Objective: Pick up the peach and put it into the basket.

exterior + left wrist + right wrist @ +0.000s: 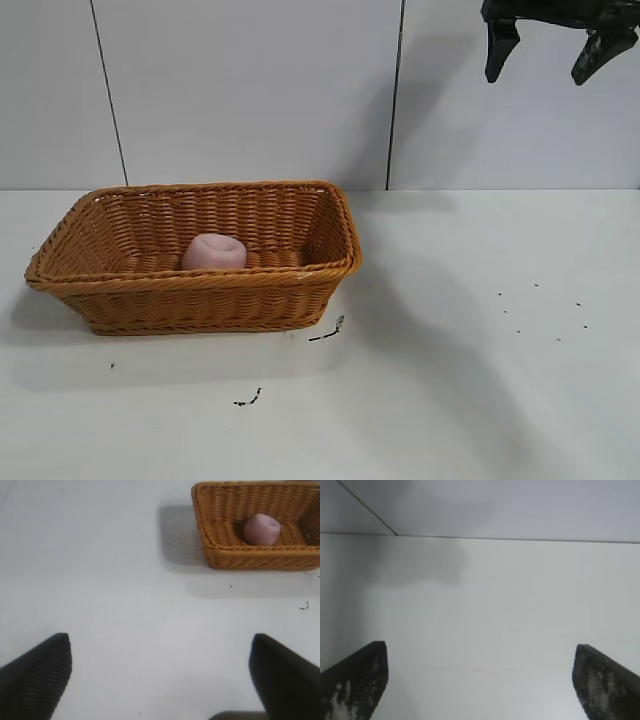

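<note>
Outside first, we see the basket (195, 258) sitting on the white desk (450, 380) toward the left, and the peach (213, 252) lies inside it on the woven floor, near the front wall. Our right pincer (560, 50) hangs high at the upper right, well apart from the basket, its two dark fingers spread wide with nothing between them. A few dark specks (325, 333) lie on the desk just beside the basket's front corner. Next, from the left wrist, our left pincer (160, 677) hovers over bare desk with its fingers far apart and empty; the basket (260, 555) stands farther off, the peach (261, 529) resting inside it. Lastly, from the right wrist, our right pincer (480, 680) shows both fingers wide open, holding nothing, over plain desk (485, 605) that meets a pale wall (520, 505).
</note>
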{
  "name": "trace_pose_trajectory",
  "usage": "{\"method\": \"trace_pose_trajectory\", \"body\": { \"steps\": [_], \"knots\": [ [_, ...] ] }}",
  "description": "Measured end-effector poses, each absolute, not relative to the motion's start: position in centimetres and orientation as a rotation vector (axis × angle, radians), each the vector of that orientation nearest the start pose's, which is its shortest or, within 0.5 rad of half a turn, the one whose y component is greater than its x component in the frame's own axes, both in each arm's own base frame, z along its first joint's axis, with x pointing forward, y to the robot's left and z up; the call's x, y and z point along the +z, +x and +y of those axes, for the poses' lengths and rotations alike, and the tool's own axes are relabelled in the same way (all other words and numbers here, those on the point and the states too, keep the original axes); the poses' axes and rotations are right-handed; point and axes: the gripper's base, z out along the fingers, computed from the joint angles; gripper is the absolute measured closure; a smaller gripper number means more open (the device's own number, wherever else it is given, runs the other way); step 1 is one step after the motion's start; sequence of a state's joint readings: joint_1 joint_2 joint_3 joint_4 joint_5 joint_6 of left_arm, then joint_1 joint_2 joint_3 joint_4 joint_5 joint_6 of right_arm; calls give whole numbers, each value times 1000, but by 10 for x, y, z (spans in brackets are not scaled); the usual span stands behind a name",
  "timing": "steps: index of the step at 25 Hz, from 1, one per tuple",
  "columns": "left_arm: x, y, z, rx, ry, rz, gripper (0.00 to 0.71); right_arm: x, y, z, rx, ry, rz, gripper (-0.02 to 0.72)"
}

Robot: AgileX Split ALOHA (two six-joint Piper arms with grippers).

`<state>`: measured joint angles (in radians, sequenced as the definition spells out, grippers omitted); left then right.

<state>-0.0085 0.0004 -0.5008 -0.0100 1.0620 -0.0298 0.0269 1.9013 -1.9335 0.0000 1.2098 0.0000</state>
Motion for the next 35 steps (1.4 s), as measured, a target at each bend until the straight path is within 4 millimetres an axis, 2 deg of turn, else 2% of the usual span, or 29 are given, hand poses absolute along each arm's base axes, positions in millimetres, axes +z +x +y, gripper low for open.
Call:
{"method": "trace_pose_trajectory", "body": {
  "steps": [3,6,10,14,20,23,26,30,35],
  "knots": [
    [277,-5,-1,-36,-21,2045,17,376,360,10,9,-35,2640,8],
    [277,-5,-1,-36,-21,2045,17,390,302,8,9,-35,2622,8],
    [277,-5,-1,-36,-21,2045,17,394,224,6,22,7,2585,8],
    [277,-5,-1,-36,-21,2045,17,375,156,4,27,22,2562,8],
    [277,-5,-1,-36,-21,2045,17,332,74,2,30,21,2482,8],
    [277,-5,-1,-36,-21,2045,17,313,50,0,13,20,2386,8],
    [277,-5,-1,-36,-21,2045,17,298,38,-1,3,9,2289,8],
    [277,-5,-1,-36,-21,2045,17,276,33,-1,3,6,2263,8],
    [277,-5,-1,-36,-21,2045,17,275,33,-1,4,4,2250,8]
  ]
}}
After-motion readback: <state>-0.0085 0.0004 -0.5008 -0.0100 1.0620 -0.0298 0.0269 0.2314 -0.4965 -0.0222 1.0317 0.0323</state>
